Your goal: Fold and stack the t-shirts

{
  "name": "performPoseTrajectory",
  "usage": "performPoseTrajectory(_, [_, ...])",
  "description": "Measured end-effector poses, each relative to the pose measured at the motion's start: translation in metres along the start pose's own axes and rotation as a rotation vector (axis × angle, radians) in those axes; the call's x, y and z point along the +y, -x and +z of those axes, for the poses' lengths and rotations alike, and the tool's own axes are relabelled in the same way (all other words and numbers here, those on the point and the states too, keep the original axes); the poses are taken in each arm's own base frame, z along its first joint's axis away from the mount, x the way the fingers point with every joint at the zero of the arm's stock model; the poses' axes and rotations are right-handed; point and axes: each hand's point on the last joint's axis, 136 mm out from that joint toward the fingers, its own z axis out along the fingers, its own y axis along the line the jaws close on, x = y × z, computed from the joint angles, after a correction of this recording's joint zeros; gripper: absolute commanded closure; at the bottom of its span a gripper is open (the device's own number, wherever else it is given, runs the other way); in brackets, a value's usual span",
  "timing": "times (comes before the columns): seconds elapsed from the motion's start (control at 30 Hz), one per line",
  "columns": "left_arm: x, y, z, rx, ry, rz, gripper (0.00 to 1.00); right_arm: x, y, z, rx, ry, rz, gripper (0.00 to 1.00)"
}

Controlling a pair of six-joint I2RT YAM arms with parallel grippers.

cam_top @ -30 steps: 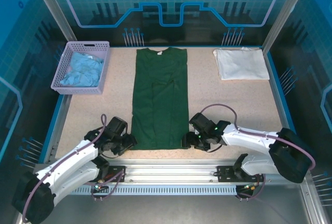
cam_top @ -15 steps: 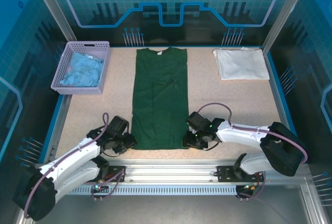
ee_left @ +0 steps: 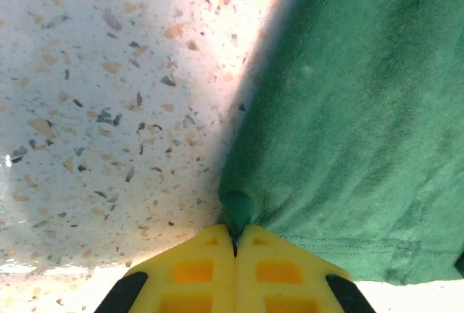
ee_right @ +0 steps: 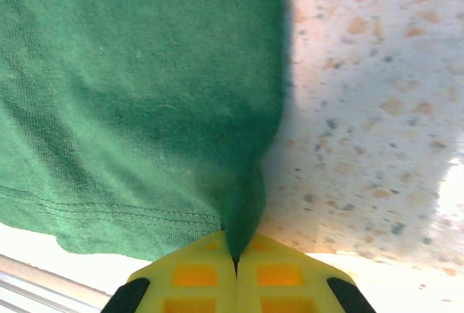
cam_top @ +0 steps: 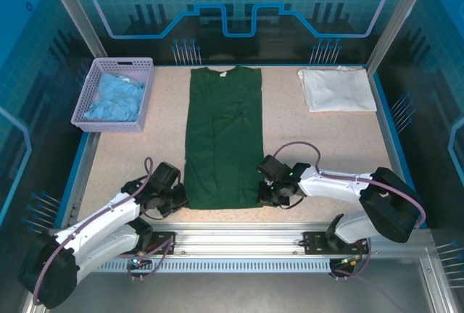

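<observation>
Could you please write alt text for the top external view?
A green shirt lies flat as a long strip down the middle of a speckled table, the left gripper and right gripper shut on its two near corners. A folded white shirt lies far right; a basket holding blue cloth sits far left.
</observation>
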Motion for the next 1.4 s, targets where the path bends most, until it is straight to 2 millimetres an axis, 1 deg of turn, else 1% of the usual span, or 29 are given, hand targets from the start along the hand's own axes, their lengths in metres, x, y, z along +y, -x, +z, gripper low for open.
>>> performPoseTrajectory(0.23, [-0.006,-0.019,-0.003,0.043,-0.015,0.077,1.0,-0.012,-0.008,-0.002,-0.017,0.003,-0.008,1.0])
performPoseTrajectory(0.4, [-0.009,-0.032,-0.005,0.075,-0.012,0.11,1.0,-0.019,-0.024,-0.006,-0.021,-0.017,-0.043,1.0])
performPoseTrajectory(0.5, [-0.008,-0.038,-0.006,0.091,-0.005,0.117,1.0,-0.023,-0.028,-0.007,-0.02,-0.016,-0.031,1.0])
performPoseTrajectory(0.63, [-0.009,-0.039,-0.009,0.092,-0.008,0.107,1.0,-0.026,-0.03,-0.01,-0.026,-0.004,-0.019,1.0])
performPoseTrajectory(0.7, [-0.012,-0.039,-0.013,0.088,-0.018,0.102,1.0,-0.025,-0.031,-0.014,-0.033,0.008,-0.019,1.0])
performPoseTrajectory(0.77, [-0.02,-0.036,-0.02,0.077,-0.035,0.105,1.0,-0.021,-0.03,-0.022,-0.045,0.022,-0.022,1.0])
performPoseTrajectory(0.87, [-0.04,-0.027,-0.036,0.036,-0.066,0.114,1.0,-0.007,-0.022,-0.043,-0.078,0.051,-0.023,1.0])
performPoseTrajectory(0.93, [-0.058,-0.017,-0.047,0.007,-0.091,0.113,1.0,0.005,-0.009,-0.06,-0.111,0.088,-0.004,1.0])
performPoseTrajectory(0.97, [-0.068,-0.01,-0.052,-0.008,-0.104,0.108,1.0,0.01,0.002,-0.07,-0.135,0.113,0.017,1.0])
performPoseTrajectory(1.03, [-0.082,0.006,-0.058,-0.034,-0.12,0.081,1.0,0.014,0.024,-0.085,-0.173,0.148,0.068,1.0])
performPoseTrajectory(1.1, [-0.095,0.027,-0.061,-0.061,-0.132,0.049,1.0,0.014,0.047,-0.097,-0.198,0.173,0.119,1.0])
performPoseTrajectory(1.2, [-0.111,0.057,-0.064,-0.086,-0.137,0.012,1.0,0.014,0.079,-0.105,-0.2,0.175,0.164,1.0])
performPoseTrajectory(1.27, [-0.123,0.082,-0.064,-0.108,-0.135,-0.005,1.0,0.019,0.106,-0.109,-0.193,0.181,0.178,1.0])
performPoseTrajectory(1.3, [-0.127,0.092,-0.063,-0.113,-0.135,-0.01,1.0,0.023,0.119,-0.11,-0.19,0.188,0.18,1.0])
performPoseTrajectory(1.37, [-0.136,0.117,-0.059,-0.129,-0.139,-0.027,1.0,0.029,0.15,-0.108,-0.183,0.199,0.183,1.0])
performPoseTrajectory(1.4, [-0.139,0.126,-0.057,-0.132,-0.139,-0.035,1.0,0.032,0.161,-0.107,-0.178,0.201,0.183,1.0])
